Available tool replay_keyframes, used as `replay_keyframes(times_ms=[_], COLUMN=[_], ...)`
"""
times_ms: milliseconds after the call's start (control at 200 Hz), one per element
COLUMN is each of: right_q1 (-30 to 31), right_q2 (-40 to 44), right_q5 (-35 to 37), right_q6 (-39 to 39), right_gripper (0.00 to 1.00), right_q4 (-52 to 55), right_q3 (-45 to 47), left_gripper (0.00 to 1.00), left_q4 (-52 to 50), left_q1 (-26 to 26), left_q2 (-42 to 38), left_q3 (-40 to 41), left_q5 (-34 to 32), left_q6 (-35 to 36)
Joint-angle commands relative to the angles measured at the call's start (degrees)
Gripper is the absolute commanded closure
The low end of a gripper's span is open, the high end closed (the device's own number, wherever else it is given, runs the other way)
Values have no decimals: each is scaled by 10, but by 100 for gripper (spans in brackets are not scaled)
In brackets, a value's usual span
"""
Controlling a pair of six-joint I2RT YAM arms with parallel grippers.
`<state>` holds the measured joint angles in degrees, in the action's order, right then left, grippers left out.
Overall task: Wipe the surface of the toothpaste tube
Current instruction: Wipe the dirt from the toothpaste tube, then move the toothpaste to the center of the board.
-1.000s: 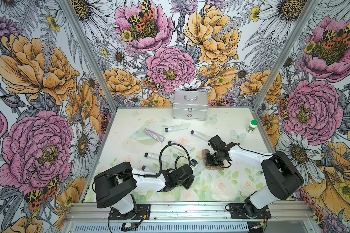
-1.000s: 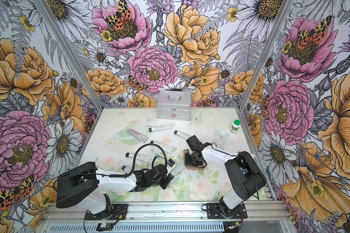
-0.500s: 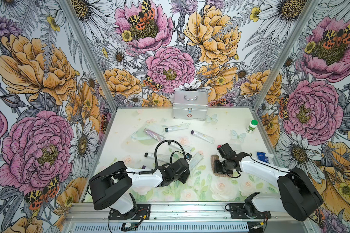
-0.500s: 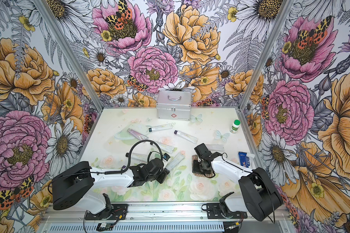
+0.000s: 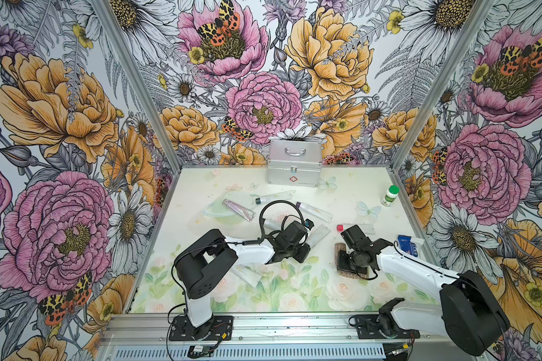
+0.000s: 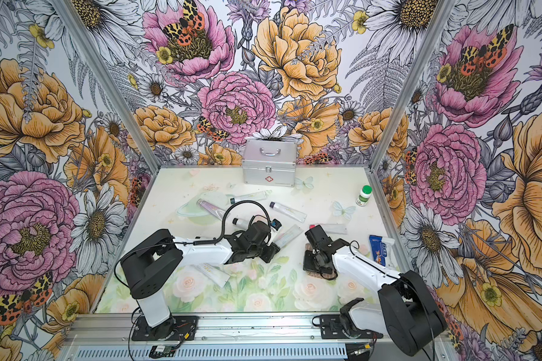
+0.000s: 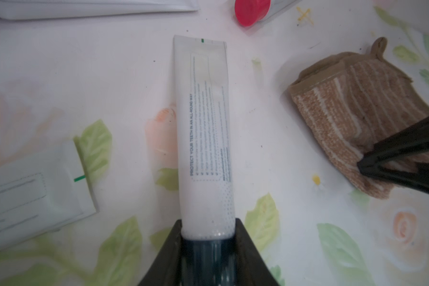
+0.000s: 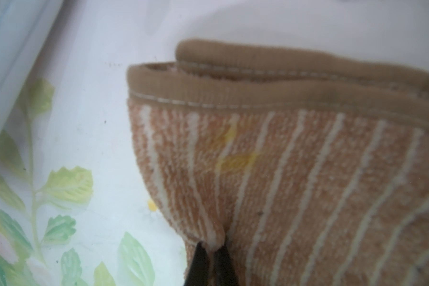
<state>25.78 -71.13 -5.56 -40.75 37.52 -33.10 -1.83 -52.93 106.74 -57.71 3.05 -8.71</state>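
Left hand (image 7: pixel 208 231): pressed onto the dark cap end of the tube (image 7: pixel 203 128), a jaw on each side of the cap. The white body sticks out ahead of the jaws, along the bench (image 7: pixel 282 138). Cannot tell if it is lifted or resting there. In a top view the tube (image 5: pixel 319 234) sits mid-bench, just past the left hand.

Right hand (image 8: pixel 212 245): pinching a fold of the cloth (image 8: pixel 282 161), jaws nearly together. The cloth is brown terry with pale stripes, bunched on the bench, with a yellowish smear (image 8: pixel 235 161) on the pile. In the left wrist view the cloth (image 7: pixel 344 99) lies beside the tube, clear gap between, no touching.

Progress, my read: both grasps are made, tube held, cloth held. No cloth-on-tube contact here, so the wipe is not underway at this moment. Left to do: bring the cloth over and rub along the body. The printed face looks clean already; the underside is hidden.

Writing: the tube reads "PROTECT YOUR TEETH IN AN ALL-ROUND WAY" along one side. The small print beside it is too blurred, and no brand is legible. The silver case (image 5: pixel 293 168) at the back has a red cross-type emblem. The green-capped bottle (image 5: pixel 391 195) label is unreadable. The blue pack (image 5: pixel 408 245) near the right wall has a graphic, text too small. Gold script on the spare tubes is unreadable.
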Motion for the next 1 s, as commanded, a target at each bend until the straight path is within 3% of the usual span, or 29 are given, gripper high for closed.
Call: replay_keyframes(times_ms=[0,681,996], right_q1=[-2,-2,-2], right_q2=[13,22,28], right_q5=[19,31,35], right_q6=[-6,1,1], right_gripper=[100,100,100], right_q4=[7,6,6], right_q3=[0,-11,-8], left_gripper=[68,67,60], left_q4=[-12,-104,-125], left_q1=[9,29,32], left_q2=[41,250,313], left_q3=[-42,-343,-446], left_q5=[39,84,99], left_q6=[22,30,16])
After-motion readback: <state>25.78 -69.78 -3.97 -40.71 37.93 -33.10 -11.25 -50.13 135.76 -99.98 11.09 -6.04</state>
